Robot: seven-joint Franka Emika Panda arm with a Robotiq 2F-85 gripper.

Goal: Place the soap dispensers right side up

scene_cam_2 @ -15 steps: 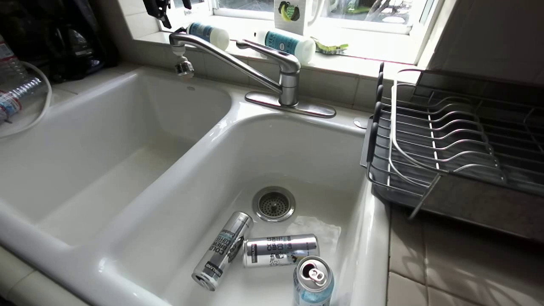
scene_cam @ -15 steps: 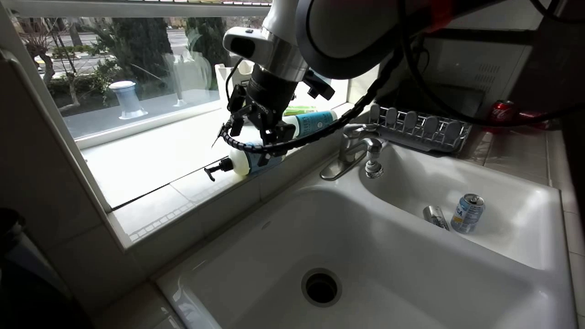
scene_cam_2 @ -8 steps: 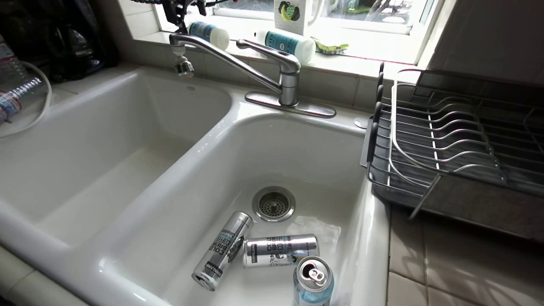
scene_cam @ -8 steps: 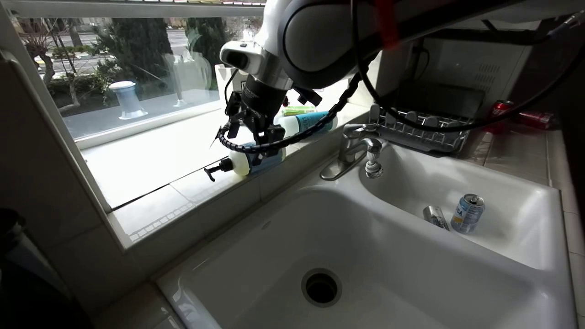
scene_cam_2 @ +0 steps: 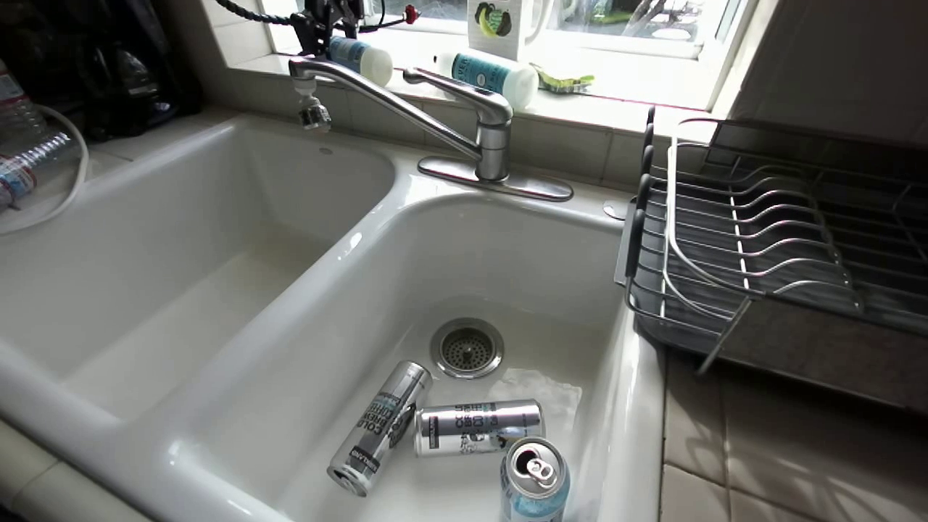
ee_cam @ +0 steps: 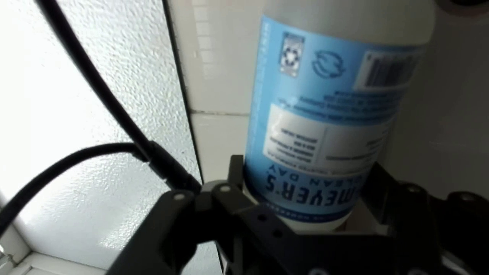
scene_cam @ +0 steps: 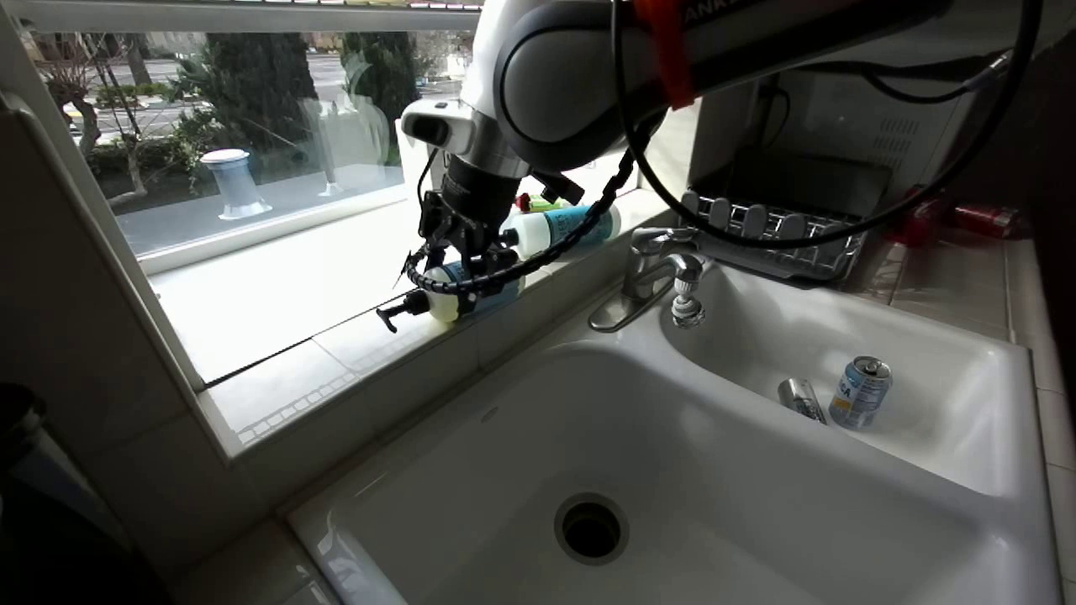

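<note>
Two soap dispensers lie on their sides along the window sill. My gripper is closing around the near dispenser, one finger against each side of its blue label. In an exterior view this dispenser's black pump points away from the faucet, and its pale body rests on the sill beneath the gripper. The gripper partly covers that dispenser in an exterior view. Farther along, the second dispenser lies untouched, its teal label showing in both exterior views.
The sill drops to a white double sink with a faucet close in front. Behind the second dispenser stand a white fruit-print jug and a green packet. A dish rack sits beside the sink; several cans lie in one basin.
My gripper has come down over the near dispenser and its fingers are closing on it. That bottle has shifted very slightly. The second dispenser has stayed put.
</note>
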